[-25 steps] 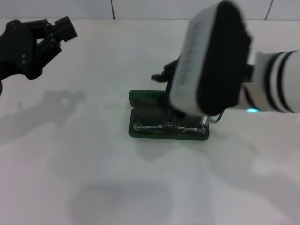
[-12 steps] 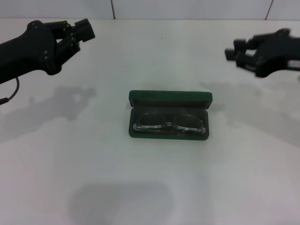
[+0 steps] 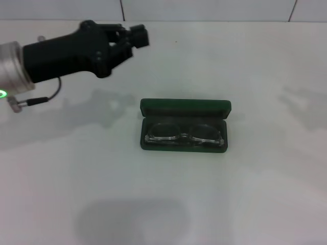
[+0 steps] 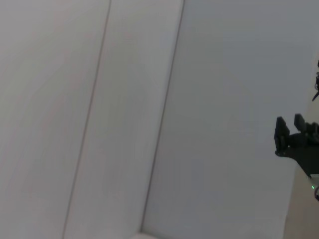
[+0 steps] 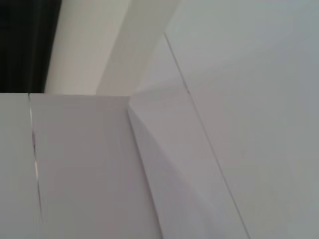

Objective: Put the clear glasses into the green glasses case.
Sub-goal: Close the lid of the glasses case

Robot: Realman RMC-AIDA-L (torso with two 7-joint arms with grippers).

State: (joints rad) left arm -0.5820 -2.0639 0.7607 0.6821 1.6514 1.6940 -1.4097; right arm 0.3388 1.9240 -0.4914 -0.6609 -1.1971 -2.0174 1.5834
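The green glasses case (image 3: pixel 184 108) lies open in the middle of the white table, lid standing up at the back. Inside its lower half lie the clear glasses (image 3: pixel 184 135), flat, lens across the case's width. My left gripper (image 3: pixel 137 37) hovers above the table behind and to the left of the case, well apart from it, shut and holding nothing. My right gripper (image 4: pixel 298 144) is out of the head view. It shows only in the left wrist view, far off at the edge, holding nothing.
The white table (image 3: pixel 163 204) stretches around the case on all sides. A white tiled wall (image 3: pixel 204 9) runs along the table's back edge. A black cable (image 3: pixel 43 99) hangs under my left arm.
My right arm has pulled back from above the case and left the head view on the right. My left arm has swung rightward toward the case. The glasses stay in the case.
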